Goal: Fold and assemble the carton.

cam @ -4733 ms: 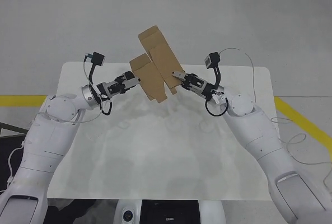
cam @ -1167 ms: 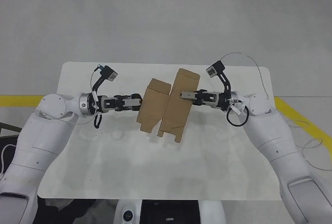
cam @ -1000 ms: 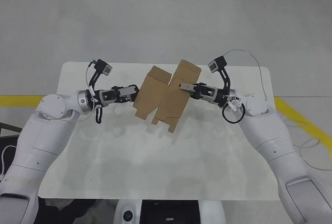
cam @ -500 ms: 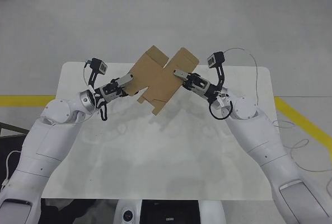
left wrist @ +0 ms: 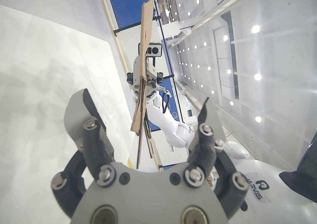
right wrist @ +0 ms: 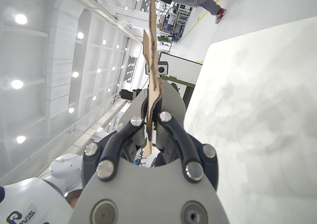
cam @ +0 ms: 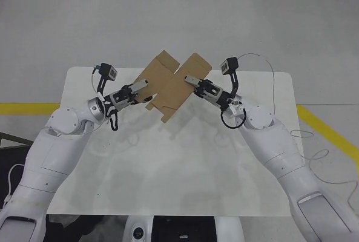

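The carton (cam: 170,85) is a flat, folded brown cardboard blank held in the air over the table's far edge. My right gripper (cam: 190,80) is shut on its right side; in the right wrist view the fingers (right wrist: 165,101) pinch the carton (right wrist: 152,61), seen edge-on. My left gripper (cam: 144,91) stands at the carton's left side. In the left wrist view it (left wrist: 146,97) is open, and the thin carton (left wrist: 142,91) runs between the spread fingers without touching either pad. My right gripper (left wrist: 147,81) shows beyond it.
The white table (cam: 167,175) lies below both arms with bare surface in front of them. A yellow floor line (cam: 22,109) runs past the table's left and right. A thin cable (cam: 270,66) loops over the right arm.
Over the last second the carton has shifted only slightly over the table's far edge. Both arms moved with it.
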Available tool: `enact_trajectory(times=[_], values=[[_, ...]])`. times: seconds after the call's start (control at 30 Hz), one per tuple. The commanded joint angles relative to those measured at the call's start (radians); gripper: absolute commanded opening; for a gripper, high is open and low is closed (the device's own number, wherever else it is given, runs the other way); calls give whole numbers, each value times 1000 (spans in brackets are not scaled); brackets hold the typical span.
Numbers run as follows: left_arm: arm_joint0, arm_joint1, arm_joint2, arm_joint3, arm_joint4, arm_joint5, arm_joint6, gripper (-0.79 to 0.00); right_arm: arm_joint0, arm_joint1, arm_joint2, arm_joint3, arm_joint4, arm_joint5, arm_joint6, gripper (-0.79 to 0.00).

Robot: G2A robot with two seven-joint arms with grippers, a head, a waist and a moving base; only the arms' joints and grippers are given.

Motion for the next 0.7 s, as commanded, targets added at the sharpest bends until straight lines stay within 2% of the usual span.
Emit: enact_trajectory(times=[0.0,0.4,0.43,0.47,0.67], values=[[-1,-2,-1,1,4,1,-1,-785,1,-2,3,4,-2,-1,0,-785],[-5,-14,-2,22,13,22,0,-785,3,-13,19,17,-15,3,32,-785],[-6,-15,-3,25,11,23,0,-785,2,-13,20,14,-15,5,42,-554],[-6,-15,-4,28,11,23,-2,-785,1,-13,23,10,-14,6,52,0],[-20,-17,-22,66,2,37,-32,-785,-4,0,71,2,-22,-32,126,0]])
